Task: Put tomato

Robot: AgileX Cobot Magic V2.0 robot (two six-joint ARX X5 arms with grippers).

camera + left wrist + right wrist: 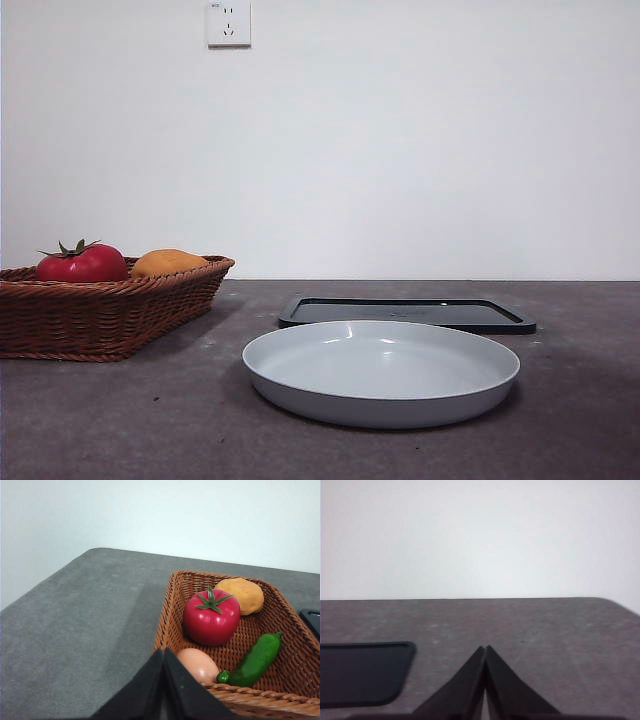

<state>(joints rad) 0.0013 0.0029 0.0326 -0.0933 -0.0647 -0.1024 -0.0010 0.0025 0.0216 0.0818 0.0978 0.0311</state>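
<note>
The tomato (82,263) (211,616), glossy red with a green stem, sits in a brown wicker basket (100,310) (170,605) at the table's left. My left gripper (163,651) is shut and empty, just outside the basket's near rim, a short way from the tomato. My right gripper (485,648) is shut too, with nothing in it, over bare table beside the black tray (360,672). Neither gripper shows in the front view.
The basket also holds an orange-yellow fruit (168,262) (242,595), a green cucumber (255,659) and a pale egg (198,664). A grey round plate (380,372) lies at the middle front, with the flat black tray (405,313) behind it.
</note>
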